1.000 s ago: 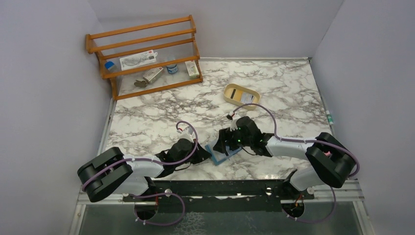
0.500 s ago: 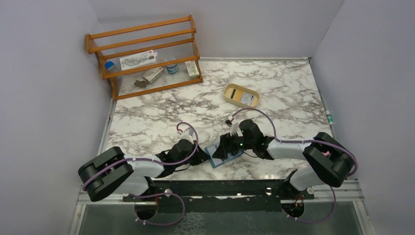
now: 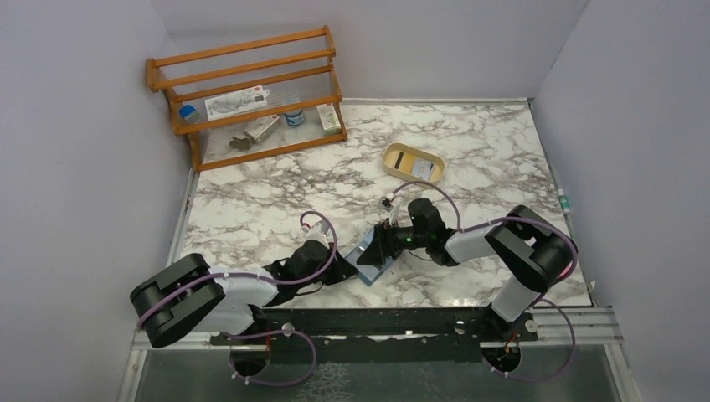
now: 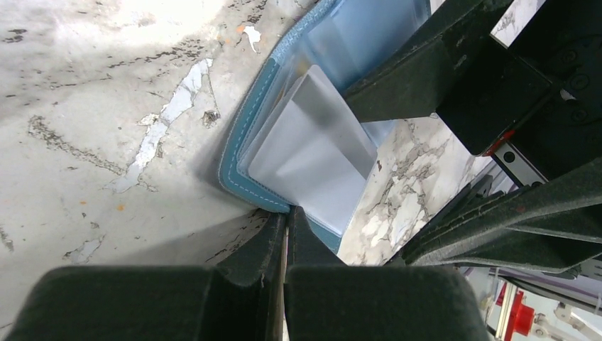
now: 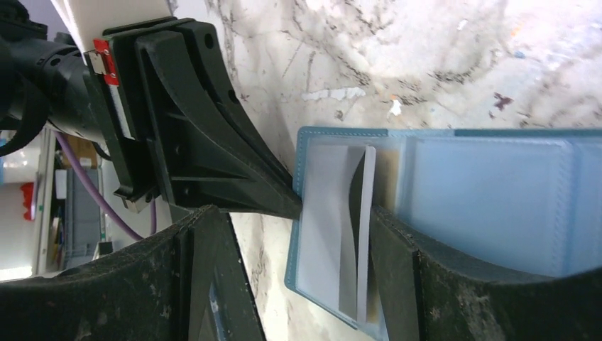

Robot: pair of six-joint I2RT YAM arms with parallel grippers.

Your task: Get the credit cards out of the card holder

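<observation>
The teal card holder (image 3: 373, 256) lies open near the table's front middle, with one side tipped up. My left gripper (image 4: 287, 213) is shut on its stitched edge (image 4: 245, 181). A pale credit card (image 4: 312, 153) rests in the end pocket. My right gripper (image 5: 294, 212) is open and straddles that end of the card holder (image 5: 490, 199). One pale card (image 5: 323, 213) lies flat in the pocket. A second card (image 5: 364, 234) stands lifted on edge against the inner face of my right-hand finger (image 5: 405, 249). The left gripper's fingers (image 5: 234, 170) pinch the holder's rim.
A tan oval tray (image 3: 413, 162) holding flat cards sits behind the grippers to the right. A wooden rack (image 3: 251, 92) with small packets and bottles stands at the back left. Grey walls close in both sides, and the black mounting rail (image 3: 377, 322) runs along the front.
My right gripper has turned over the card holder and its forearm has swung inward. The holder has shifted left and tipped up. The left gripper has kept its pinch.
</observation>
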